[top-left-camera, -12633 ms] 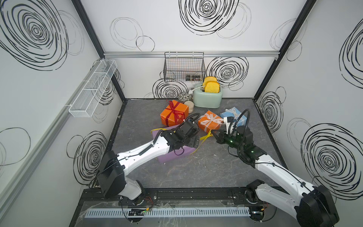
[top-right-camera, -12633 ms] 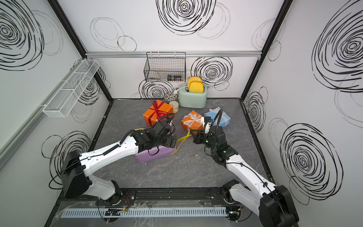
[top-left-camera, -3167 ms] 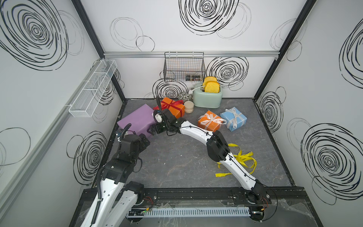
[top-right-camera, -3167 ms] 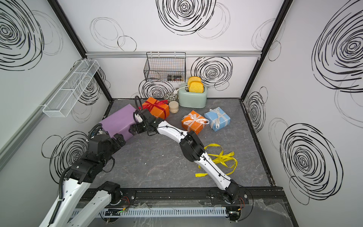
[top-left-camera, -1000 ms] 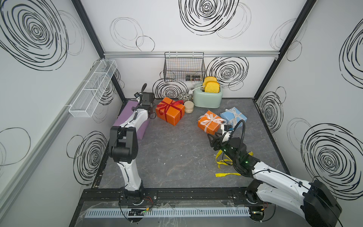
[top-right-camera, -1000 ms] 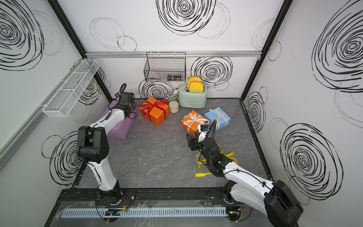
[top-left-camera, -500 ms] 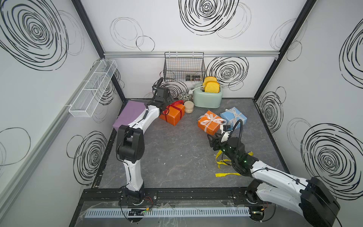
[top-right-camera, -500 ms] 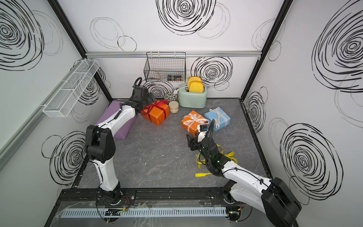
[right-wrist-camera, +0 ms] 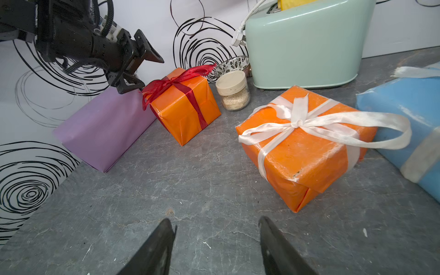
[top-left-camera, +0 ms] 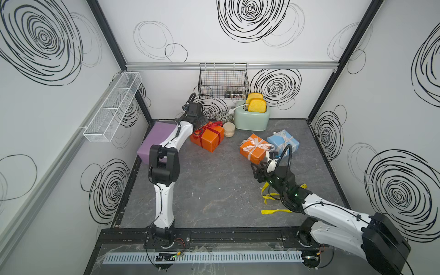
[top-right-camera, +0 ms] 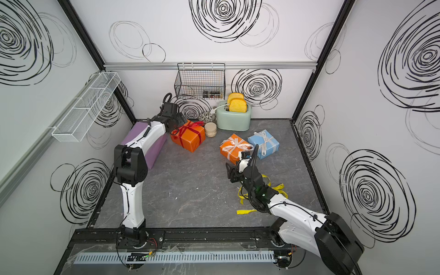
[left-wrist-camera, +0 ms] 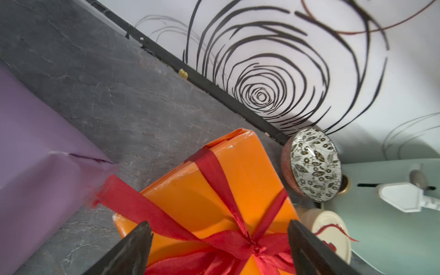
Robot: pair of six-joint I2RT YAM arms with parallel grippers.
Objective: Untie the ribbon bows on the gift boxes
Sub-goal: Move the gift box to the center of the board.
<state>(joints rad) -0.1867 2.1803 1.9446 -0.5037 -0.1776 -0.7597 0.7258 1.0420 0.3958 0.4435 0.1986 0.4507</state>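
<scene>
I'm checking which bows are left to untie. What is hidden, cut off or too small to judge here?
- Yellow ribbon: in both top views, the right arm covers part.
- Red bow: in the left wrist view, the edge cuts off its loops.
- Blue box: in the right wrist view, the edge cuts it off.

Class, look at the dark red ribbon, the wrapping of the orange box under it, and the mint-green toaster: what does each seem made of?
Dark red ribbon: likely satin-like fabric; soft sheen, frayed end.
Orange box wrapping: glossy paper, sharply creased with folded seams.
Mint-green toaster: smooth, faintly glossy shell, painted metal or plastic; cannot tell which.
</scene>
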